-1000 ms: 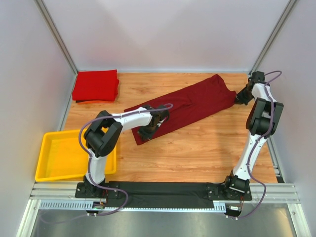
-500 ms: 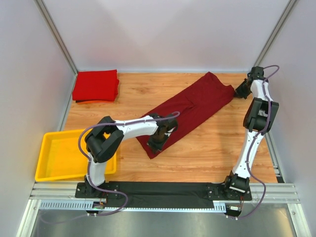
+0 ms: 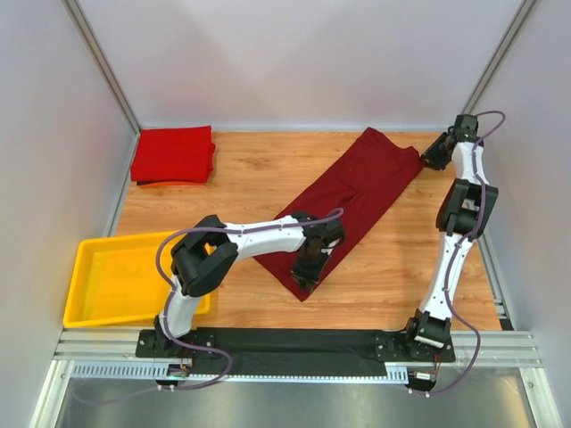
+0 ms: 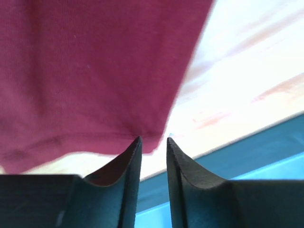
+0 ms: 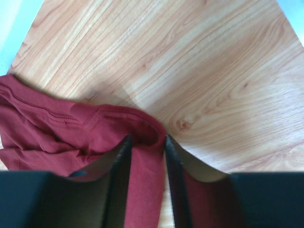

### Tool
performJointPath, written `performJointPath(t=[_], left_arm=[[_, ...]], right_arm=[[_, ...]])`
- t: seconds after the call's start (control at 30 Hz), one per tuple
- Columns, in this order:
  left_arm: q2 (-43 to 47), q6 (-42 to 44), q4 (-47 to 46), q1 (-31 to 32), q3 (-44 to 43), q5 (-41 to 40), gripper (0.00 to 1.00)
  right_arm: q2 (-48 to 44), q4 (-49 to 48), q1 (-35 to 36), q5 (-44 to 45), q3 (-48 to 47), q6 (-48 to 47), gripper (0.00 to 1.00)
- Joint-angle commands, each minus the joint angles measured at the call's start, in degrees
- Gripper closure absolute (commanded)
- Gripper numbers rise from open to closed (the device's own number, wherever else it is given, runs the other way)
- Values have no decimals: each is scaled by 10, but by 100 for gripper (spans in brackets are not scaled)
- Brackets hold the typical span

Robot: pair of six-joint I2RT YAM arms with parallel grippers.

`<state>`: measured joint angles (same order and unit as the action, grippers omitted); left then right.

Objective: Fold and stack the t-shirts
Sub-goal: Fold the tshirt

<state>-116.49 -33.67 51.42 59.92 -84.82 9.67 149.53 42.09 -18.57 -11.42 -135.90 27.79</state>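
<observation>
The maroon shirt [image 3: 357, 183] lies flat on the tabletop [image 3: 393, 267] as a long narrow band. It runs on a slant from close to the far right corner down toward the middle, and its near end stops short of the near edge.

The left pincer [image 3: 311, 265] sits on that near end, with the arm reaching in from the left across the wood. In the left wrist view its fingers [image 4: 128, 171] stand slightly apart with a small gap between them. The hemmed corner of the cloth meets their tips, and the pincer is opening at the shirt's near corner. The rest of the cloth spreads up and to the left of the tips, and bare wood shows to the right.

The right pincer [image 3: 434, 153] is at the band's far end, beside the right edge near the far corner. In the right wrist view a rolled fold of maroon cloth passes between its fingers [image 5: 116, 175], which are opening around it. Rumpled cloth trails off to the left, with bare wood beyond the tips.

The red shirt [image 3: 172, 153] lies folded in the far left corner, well apart from both pincers. A yellow tray [image 3: 89, 308] rests by the left edge, near the near corner.
</observation>
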Motion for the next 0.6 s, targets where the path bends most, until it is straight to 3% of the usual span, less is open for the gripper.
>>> performJointPath(t=[0.0, 0.17, 0.4, 0.57], left_arm=[[3, -3, 45, 1, -73, 18, 65], [11, 50, 115, -10, -138, -42, 65], [43, 80, 108, -95, -80, -92, 65], [58, 75, 86, -196, -26, -132, 64]], right_arm=[[-18, -6, -8, -4, -13, 2, 62], [-108, 6, -8, -16, 77, 38, 52], [-240, 25, -3, -24, 234, 89, 51], [-322, -23, 13, -45, 389, 104, 51]])
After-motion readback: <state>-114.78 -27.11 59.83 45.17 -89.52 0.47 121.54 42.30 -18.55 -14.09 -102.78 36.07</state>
